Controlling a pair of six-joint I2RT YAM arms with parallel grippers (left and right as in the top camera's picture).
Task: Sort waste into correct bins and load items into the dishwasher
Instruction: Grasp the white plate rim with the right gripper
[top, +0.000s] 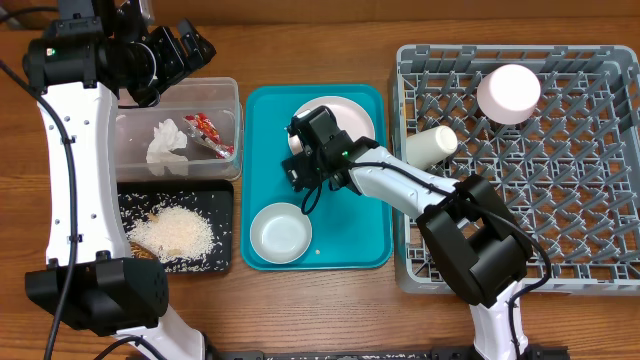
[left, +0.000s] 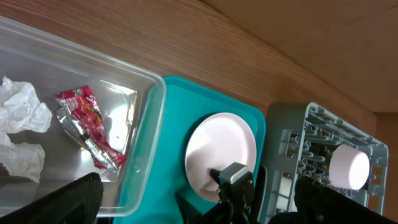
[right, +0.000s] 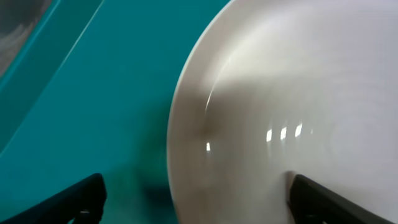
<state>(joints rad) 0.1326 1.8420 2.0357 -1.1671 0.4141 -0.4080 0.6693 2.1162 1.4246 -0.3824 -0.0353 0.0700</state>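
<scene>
My right gripper fingers spread wide, straddling plate rim on teal tray, ready to pinch. Left gripper splayed, empty, hovering above clear tub.

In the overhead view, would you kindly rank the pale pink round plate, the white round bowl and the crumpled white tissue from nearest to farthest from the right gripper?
From the right gripper:
1. Pale pink round plate, partly beneath it on the teal tray.
2. White round bowl, at the tray's front.
3. Crumpled white tissue, in the clear tub at left.
</scene>
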